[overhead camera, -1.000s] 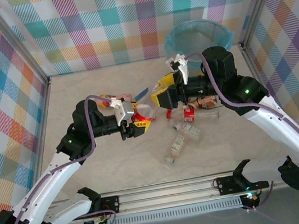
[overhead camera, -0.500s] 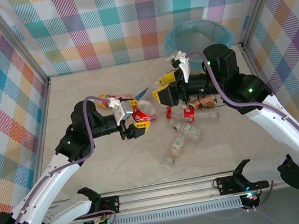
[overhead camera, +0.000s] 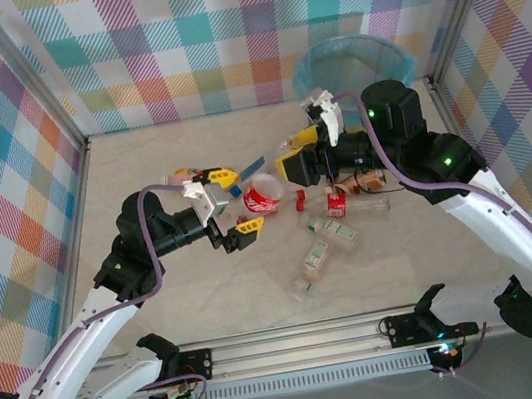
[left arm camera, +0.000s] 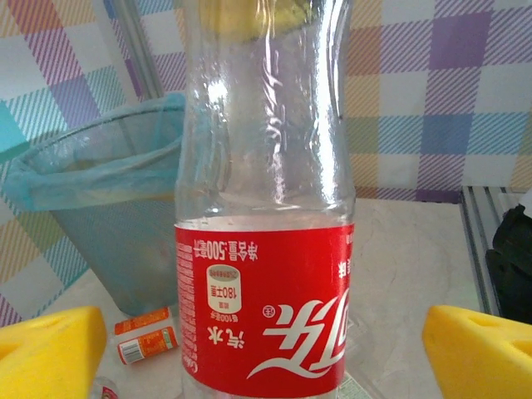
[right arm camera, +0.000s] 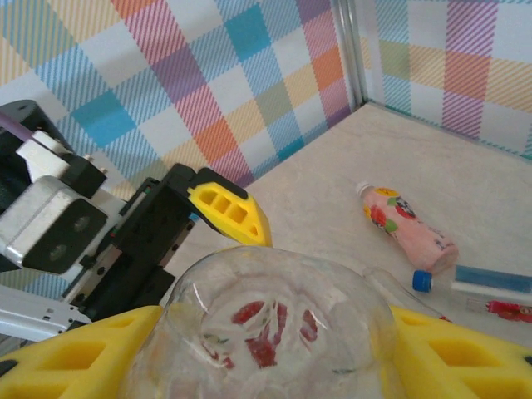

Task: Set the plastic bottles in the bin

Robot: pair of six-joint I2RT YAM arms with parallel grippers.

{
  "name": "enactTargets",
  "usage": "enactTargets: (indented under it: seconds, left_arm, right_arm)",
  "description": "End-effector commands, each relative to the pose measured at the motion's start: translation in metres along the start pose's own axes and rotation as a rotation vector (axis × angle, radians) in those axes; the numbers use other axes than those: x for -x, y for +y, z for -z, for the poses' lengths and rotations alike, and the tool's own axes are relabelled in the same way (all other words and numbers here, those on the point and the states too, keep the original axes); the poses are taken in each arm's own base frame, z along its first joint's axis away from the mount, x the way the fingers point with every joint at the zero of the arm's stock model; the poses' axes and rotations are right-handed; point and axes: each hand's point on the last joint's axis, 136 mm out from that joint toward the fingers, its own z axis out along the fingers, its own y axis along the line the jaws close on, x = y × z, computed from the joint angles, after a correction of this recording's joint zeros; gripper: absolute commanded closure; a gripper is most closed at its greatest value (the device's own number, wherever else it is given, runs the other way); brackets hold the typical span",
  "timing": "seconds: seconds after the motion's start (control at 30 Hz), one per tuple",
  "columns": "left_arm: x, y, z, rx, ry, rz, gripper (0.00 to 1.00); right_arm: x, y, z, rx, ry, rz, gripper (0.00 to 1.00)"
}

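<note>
Hidden: the top of the clear red-labelled plastic bottle (left arm camera: 264,249) is being cropped in the left wrist view; the base of the round grey blue-bagged bin (overhead camera: 351,64) is being covered by the right arm (overhead camera: 468,198).
Right jaws: being clamped on that bottle, above mid-counter.
Left jaws: being held apart, clear of it.
Counter (overhead camera: 159,166): pale, marbled; checked walls (overhead camera: 220,35).

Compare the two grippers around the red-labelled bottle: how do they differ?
The left gripper stands wide open, its yellow fingers apart from the red-labelled bottle on both sides; the right gripper is closed on that bottle's clear part. The left gripper points toward the bin, the right gripper away from it, toward the left arm. Both have yellow fingers and meet at the same bottle.
</note>
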Motion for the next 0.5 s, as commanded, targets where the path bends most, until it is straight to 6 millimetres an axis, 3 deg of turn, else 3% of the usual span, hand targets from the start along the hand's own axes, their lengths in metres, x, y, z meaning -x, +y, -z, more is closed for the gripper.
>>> enactTargets:
  seconds: [0.0,0.3,0.47]
  left_arm:
    - [0.011,0.000,0.003,0.015,-0.044,-0.039,0.00]
    - [0.012,0.005,0.004,0.049,-0.045,-0.043,0.00]
    - [0.032,0.016,0.002,0.076,-0.071,-0.002,0.02]
  right_arm:
    - [0.013,0.001,0.012,-0.030,-0.040,0.033,0.52]
    - [0.016,-0.015,0.012,-0.127,-0.020,0.042,0.52]
    - [0.046,-0.036,0.033,-0.318,-0.045,0.128,0.52]
